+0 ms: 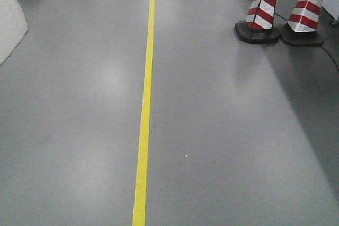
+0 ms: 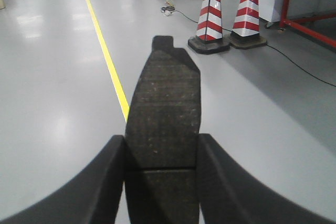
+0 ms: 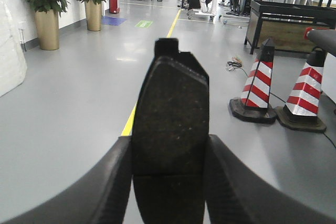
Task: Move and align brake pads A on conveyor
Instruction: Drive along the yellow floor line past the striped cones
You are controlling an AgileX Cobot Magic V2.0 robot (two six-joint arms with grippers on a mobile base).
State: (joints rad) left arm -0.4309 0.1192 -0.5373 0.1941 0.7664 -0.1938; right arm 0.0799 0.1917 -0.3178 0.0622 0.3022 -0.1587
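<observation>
A grey, glossy workshop floor (image 1: 228,146) fills every view, split by a yellow floor line (image 1: 144,130), with part of a conveyor in sight at the right edge. One brake pad (image 2: 164,124) stands clamped in the left gripper (image 2: 161,182), its rough friction face toward the lens and a thin groove crossing it just below the finger tips; the jaws press on its two long edges near the lower end. A second brake pad (image 3: 170,124) sits the same way in the right gripper (image 3: 169,182), pinched by its edges, notched tab pointing far down the hall. Both pads look stiff and dense for their size, unlikely to flex or chip, and the gritty faces should resist slipping; an edge grip near the middle seems the steadiest hold, since most of each pad overhangs the fingers here. Beyond them to the right stand two red-and-white traffic cones (image 2: 210,17) with a cable (image 2: 294,61) trailing past, and far left two potted plants (image 3: 47,9).
</observation>
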